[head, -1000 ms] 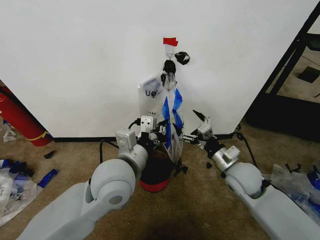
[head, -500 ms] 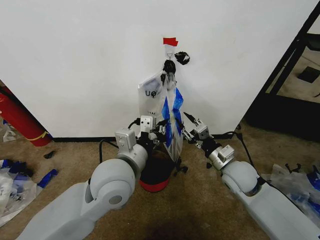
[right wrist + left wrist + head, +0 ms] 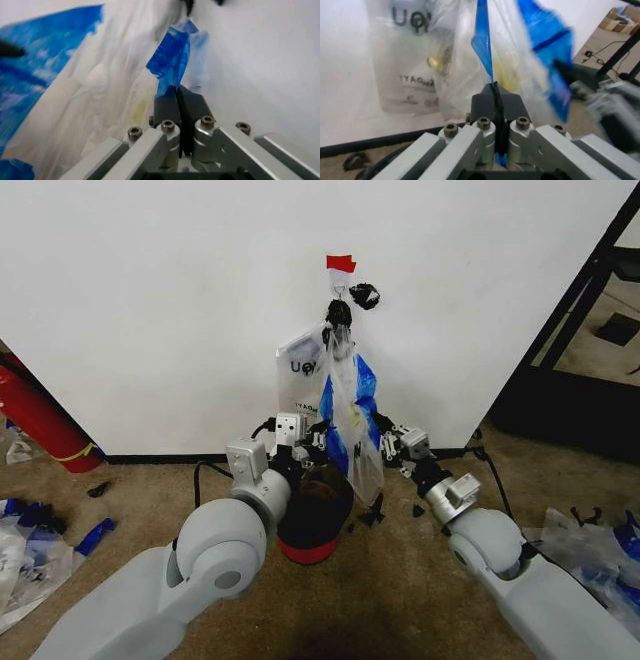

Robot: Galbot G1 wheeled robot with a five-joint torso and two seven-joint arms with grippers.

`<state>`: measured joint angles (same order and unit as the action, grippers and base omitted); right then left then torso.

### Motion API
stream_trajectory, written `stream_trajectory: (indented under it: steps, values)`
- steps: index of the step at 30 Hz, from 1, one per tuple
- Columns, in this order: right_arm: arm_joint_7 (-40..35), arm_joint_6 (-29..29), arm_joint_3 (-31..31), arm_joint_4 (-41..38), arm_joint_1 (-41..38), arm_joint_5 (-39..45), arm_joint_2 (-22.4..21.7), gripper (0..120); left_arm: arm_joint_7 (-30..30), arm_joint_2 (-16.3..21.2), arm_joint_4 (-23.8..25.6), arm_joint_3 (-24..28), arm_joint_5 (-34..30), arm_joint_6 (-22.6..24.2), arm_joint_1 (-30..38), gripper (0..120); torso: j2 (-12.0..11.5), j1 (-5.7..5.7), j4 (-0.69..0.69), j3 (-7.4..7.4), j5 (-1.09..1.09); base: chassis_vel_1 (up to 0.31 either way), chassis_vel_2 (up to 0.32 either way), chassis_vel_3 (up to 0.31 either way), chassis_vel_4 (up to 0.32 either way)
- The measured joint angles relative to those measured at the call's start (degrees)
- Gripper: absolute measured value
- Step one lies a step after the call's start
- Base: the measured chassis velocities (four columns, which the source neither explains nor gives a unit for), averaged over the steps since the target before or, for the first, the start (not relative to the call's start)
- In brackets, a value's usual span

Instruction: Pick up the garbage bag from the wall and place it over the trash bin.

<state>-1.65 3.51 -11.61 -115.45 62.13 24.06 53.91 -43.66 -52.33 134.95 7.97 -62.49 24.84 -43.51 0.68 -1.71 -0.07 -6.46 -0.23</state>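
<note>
Bag (image 3: 348, 405) hangs from the hook (image 3: 339, 279) on the wall (image 3: 180, 300), just above the bin (image 3: 312, 520), stretched between left gripper (image 3: 495, 98) and right gripper (image 3: 179, 99), each clamped on a blue handle at its lower sides.

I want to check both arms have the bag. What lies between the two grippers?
In the head view, the thin see-through garbage bag with blue handles hangs between the left gripper and right gripper; each wrist view shows shut fingers pinching blue plastic.

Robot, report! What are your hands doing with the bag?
Left gripper, right gripper: both shut on garbage bag. Bag hangs on wall above trash bin.
</note>
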Motion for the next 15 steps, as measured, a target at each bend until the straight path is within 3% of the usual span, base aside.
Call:
stream_trajectory:
  steps: [15]
  values:
    - [-1.02,4.68,-5.44,-4.67,13.72,-1.34,3.61,0,1.47,3.19,5.28,-7.42,2.71,-0.74,-12.73,0,0.00,0.00,-0.01,0.01,0.00,0.000,0.000,0.000,0.000]
